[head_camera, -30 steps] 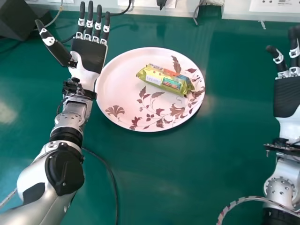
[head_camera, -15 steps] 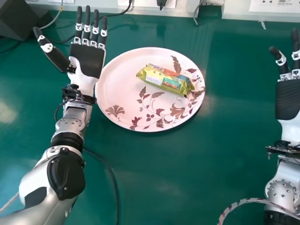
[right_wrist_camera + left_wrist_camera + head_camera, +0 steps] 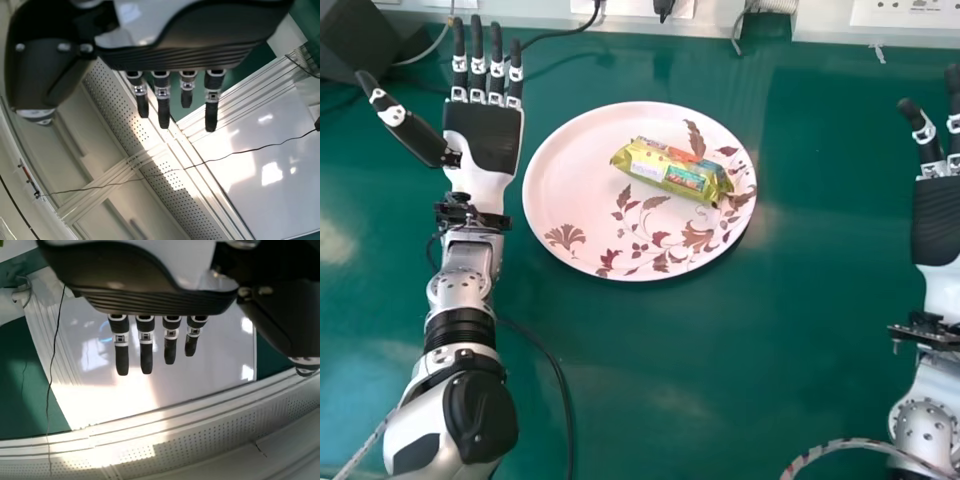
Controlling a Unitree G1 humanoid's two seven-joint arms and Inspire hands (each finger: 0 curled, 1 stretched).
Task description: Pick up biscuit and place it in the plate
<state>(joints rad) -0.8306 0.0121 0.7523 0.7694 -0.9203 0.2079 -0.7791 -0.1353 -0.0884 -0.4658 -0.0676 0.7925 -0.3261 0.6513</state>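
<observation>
- Yellow-green wrapping shows on the biscuit (image 3: 672, 170), which still lies on the pink plate (image 3: 570, 185) in the head view.
- Left hand (image 3: 482, 138), open and unladen, has moved farther from the plate, toward the view's left.
- Right hand (image 3: 935, 222), fingers straight and holding nothing, is cut off by the right edge.
- Both arms are over the green table (image 3: 720, 350).
- Left wrist view: glare washes out part of a pale panel (image 3: 215, 350).
- Right wrist view: a thin cable (image 3: 235, 154) crosses near perforated trim (image 3: 175, 192).
</observation>
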